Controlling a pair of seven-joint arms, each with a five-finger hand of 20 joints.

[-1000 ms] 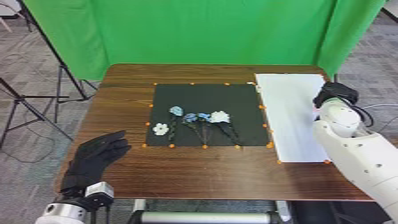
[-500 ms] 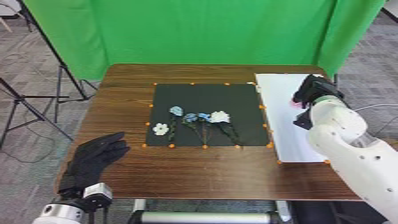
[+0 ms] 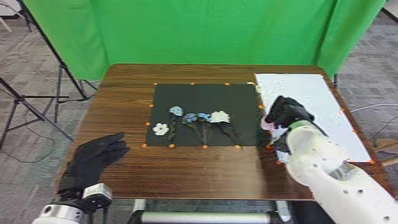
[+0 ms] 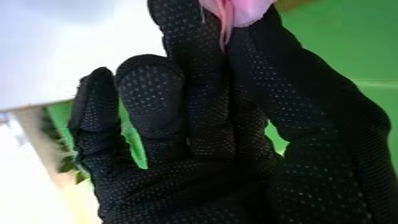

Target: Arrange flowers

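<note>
one flower in right hand

And now the pink petals are cut off by the right wrist view's edge; in the head view, part of the white sheet is covered by the right hand, the green curtain cropped up top.
</note>
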